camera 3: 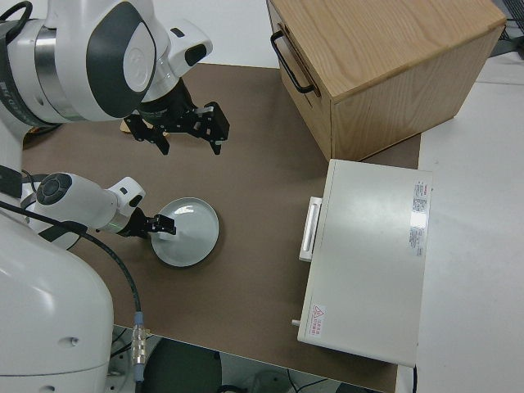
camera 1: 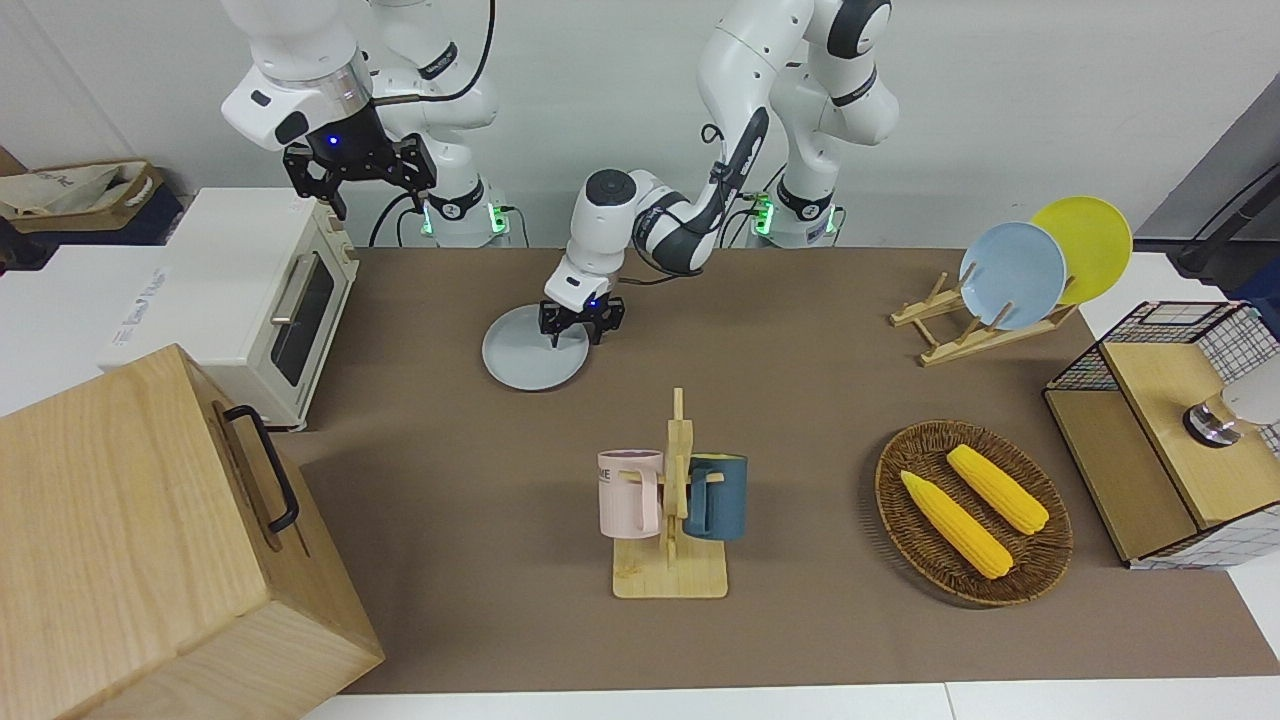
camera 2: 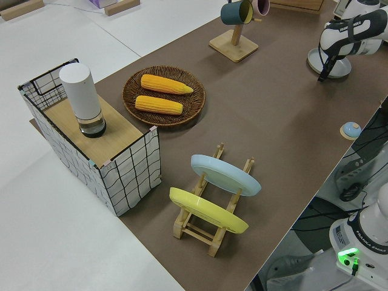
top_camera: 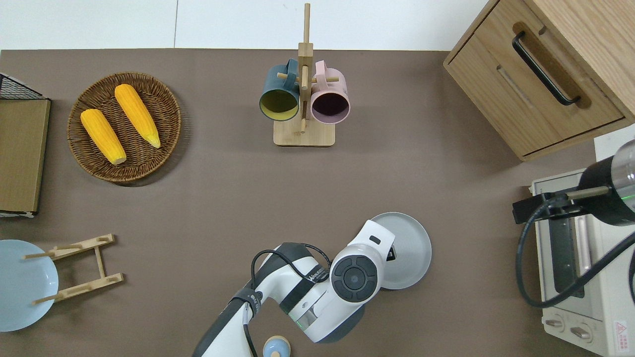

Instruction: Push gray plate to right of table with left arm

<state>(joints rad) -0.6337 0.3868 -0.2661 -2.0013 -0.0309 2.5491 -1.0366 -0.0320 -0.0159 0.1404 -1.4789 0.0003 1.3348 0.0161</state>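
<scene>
From the front, the right arm is parked, its hand [camera 1: 362,170] spread open with nothing in it and a blue wrist light lit. Beside the toaster oven [camera 1: 262,300], the gray plate [camera 1: 530,352] lies flat on the brown bench [camera 1: 800,400], on the side nearer to the robots and toward the right arm's end. The left hand [camera 1: 580,322] is down on the plate's rim on the plate rack's side. Its fingers [camera 1: 556,335] point down at the plate, and they are apart.

Farther from the robots stands a mug rack [camera 1: 672,540] with a pink and a dark blue mug, then a wicker basket [camera 1: 975,510] with two corn cobs. A plate rack [camera 1: 985,320] near the left arm's end holds a light-blue and a yellow plate.

Overhead, the left arm's wrist covers most of the hand and hides the part of the plate [top_camera: 409,250] nearest the plate rack; only the rest of the disc shows.

The left side view shows the plate [camera 2: 330,63] only in part under the arm, and adds a white cylinder [camera 2: 82,97] on the wire-sided box.

The right side view gives the clearest look: the left hand [camera 3: 160,225] sits at the plate's [camera 3: 190,233] edge, the wooden cabinet [camera 3: 385,65] and oven beside.
</scene>
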